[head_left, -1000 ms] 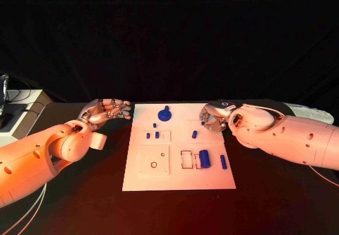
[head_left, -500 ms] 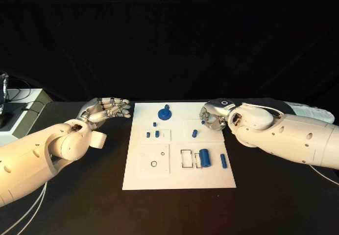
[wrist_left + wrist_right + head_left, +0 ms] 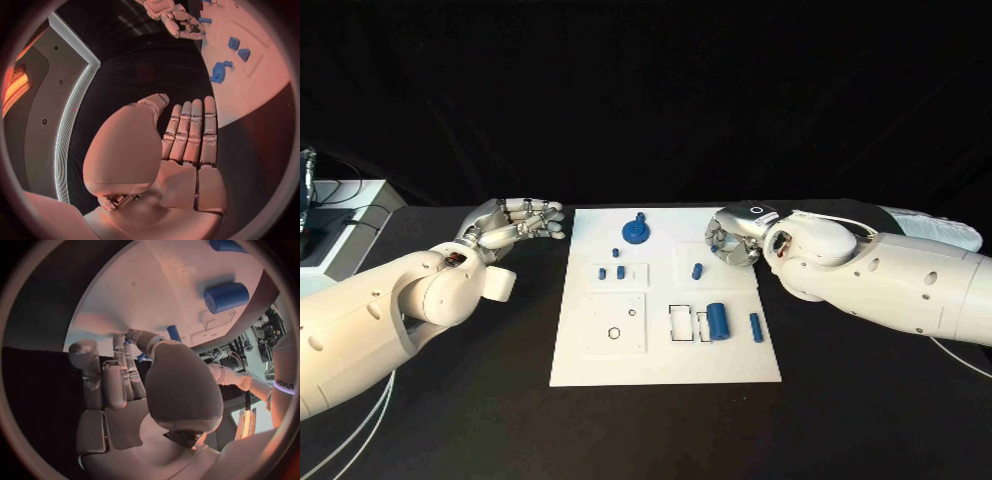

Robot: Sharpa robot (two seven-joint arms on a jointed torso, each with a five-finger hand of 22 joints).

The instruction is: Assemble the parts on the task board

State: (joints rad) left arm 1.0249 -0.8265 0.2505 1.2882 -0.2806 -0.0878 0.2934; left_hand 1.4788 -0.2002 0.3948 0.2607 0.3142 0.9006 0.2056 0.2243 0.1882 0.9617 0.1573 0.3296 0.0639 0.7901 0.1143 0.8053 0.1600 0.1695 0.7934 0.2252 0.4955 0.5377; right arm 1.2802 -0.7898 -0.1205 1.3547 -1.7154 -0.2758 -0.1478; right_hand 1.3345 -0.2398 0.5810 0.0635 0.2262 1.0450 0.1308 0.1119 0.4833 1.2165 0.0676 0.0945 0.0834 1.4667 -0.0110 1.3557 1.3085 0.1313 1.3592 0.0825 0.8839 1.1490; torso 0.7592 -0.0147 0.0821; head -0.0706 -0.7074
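Task board (image 3: pixel 668 372) lies flat in the middle of the black tabletop (image 3: pixel 473 400), white, with small blue parts scattered over its far half and centre.

At about nine to ten o'clock from the board, the left hand (image 3: pixel 516 224) hovers just beside the far-left corner, fingers lying straight and close together, holding nothing.

On the board, a round blue knob part (image 3: pixel 636 235) sits at twelve o'clock, short pegs (image 3: pixel 619 272) stand below it, and a blue cylinder (image 3: pixel 717 320) lies near the recesses towards four o'clock.

At two o'clock the right hand (image 3: pixel 734 243) sits over the board's right edge, fingers curled in; whether it pinches a small blue peg (image 3: pixel 174 333) I cannot tell.

Judging from this, the hand should settle a firm fingertip grip, keep the peg upright, and lower it squarely over its hole.
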